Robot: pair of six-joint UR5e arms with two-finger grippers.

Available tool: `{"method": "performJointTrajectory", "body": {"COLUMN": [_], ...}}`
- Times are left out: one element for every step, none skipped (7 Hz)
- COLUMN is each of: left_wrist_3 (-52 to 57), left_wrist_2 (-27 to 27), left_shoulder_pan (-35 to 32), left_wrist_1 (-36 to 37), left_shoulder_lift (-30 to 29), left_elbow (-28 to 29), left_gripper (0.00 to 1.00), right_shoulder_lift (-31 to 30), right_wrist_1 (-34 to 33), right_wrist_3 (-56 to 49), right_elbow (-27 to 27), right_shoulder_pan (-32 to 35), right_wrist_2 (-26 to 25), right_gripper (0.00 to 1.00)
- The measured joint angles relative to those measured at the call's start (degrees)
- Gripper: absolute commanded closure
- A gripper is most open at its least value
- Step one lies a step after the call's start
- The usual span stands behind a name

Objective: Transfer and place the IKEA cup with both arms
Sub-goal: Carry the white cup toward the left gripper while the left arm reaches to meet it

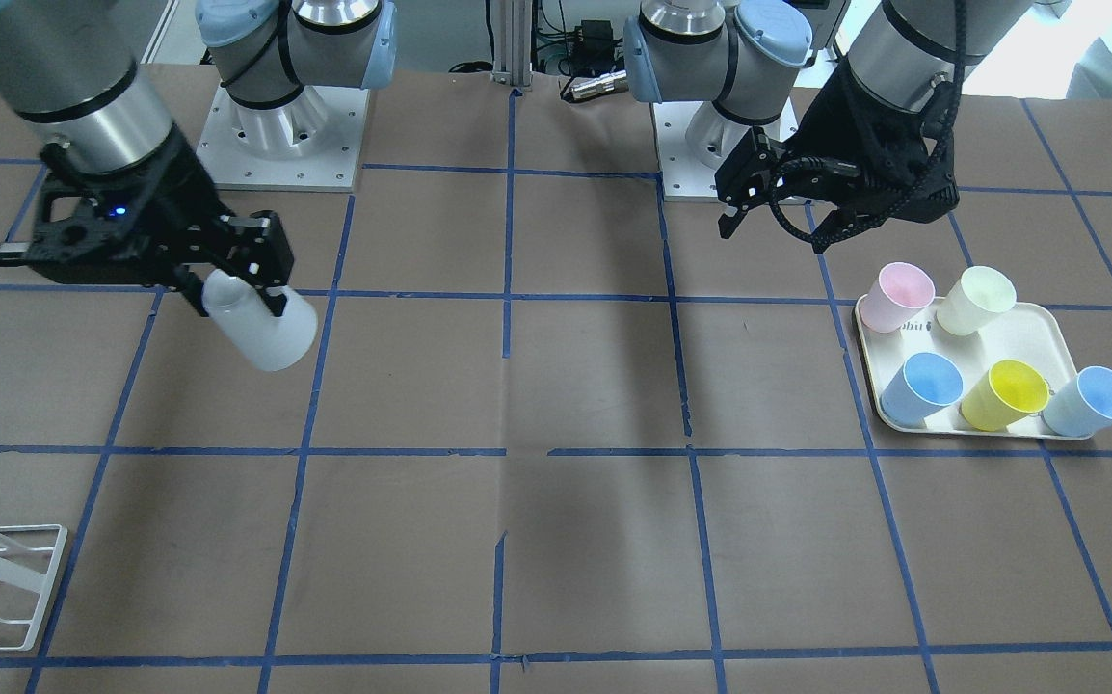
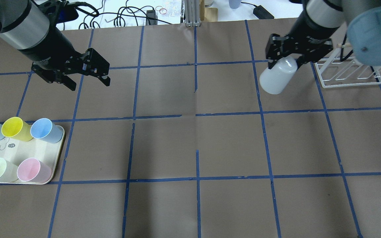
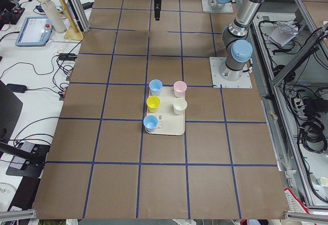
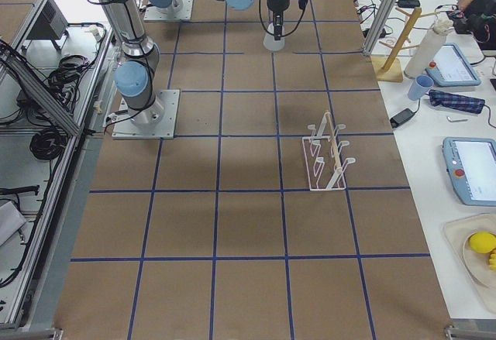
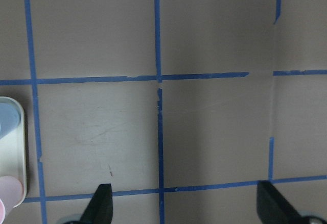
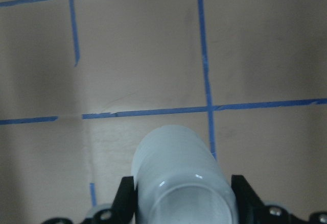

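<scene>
From across the table, the right gripper [image 1: 233, 287] pinches the IKEA cup [image 1: 265, 333], which hangs tilted above the table. The left gripper [image 1: 773, 226] hovers near the tray [image 1: 1047, 333] of coloured cups with nothing in it.

From overhead, the cup [image 2: 277, 78] is just beside the white rack [image 2: 345, 82], in the right gripper [image 2: 284, 62]. The left gripper [image 2: 89, 83] is spread wide.

The left wrist view shows both fingers [image 5: 100, 206] apart over bare table. The right wrist view shows the cup [image 6: 179, 175] clamped between the fingers [image 6: 125, 197].

I judge the handover leg is in hand. Next, the right arm needs to line the cup up with the left gripper and then let go.
</scene>
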Motion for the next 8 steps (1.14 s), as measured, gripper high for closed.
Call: {"method": "performJointTrajectory", "body": {"left_wrist_3": [1.7, 4.0, 7.7, 13.2, 18.1, 20.7, 22.2, 22.8], "left_wrist_2": [-6.6, -13.0, -19.2, -26.0, -33.0, -38.9, -44.3, -48.3], "left_shoulder_pan": [3.1, 6.8, 10.8, 14.9, 17.8, 18.4, 16.7, 14.1], "left_wrist_1": [-1.3, -4.2, -9.1, -15.5, -21.2, -23.8, -24.8, -25.0], "left_shoulder_lift": [0.8, 1.3, 1.5, 1.5, 1.3, 1.0, 0.6, 0.4], "left_elbow": [-1.5, -2.4, -2.9, -3.8, -5.6, -7.7, -9.8, -11.2], "left_gripper": [0.0, 0.0, 0.0, 0.0, 0.0, 0.0, 0.0, 0.0], "right_shoulder_lift": [0.0, 0.0, 0.1, 0.2, 0.3, 0.4, 0.4, 0.5], "right_wrist_1": [0.2, 0.2, 0.3, 0.4, 0.6, 0.7, 0.5, 0.3], "right_wrist_3": [3.7, 5.8, 7.5, 9.7, 11.6, 12.5, 12.6, 12.6], "right_elbow": [-0.1, -0.2, -0.2, 0.0, 0.8, 3.0, 6.4, 9.3], "right_shoulder_pan": [2.4, 3.1, 2.9, 2.2, 1.1, -0.3, -1.3, -1.9], "right_wrist_2": [5.9, 14.4, 23.3, 32.6, 41.4, 49.7, 57.6, 64.3], "right_gripper": [1.0, 1.0, 1.0, 1.0, 1.0, 1.0, 1.0, 1.0]}}
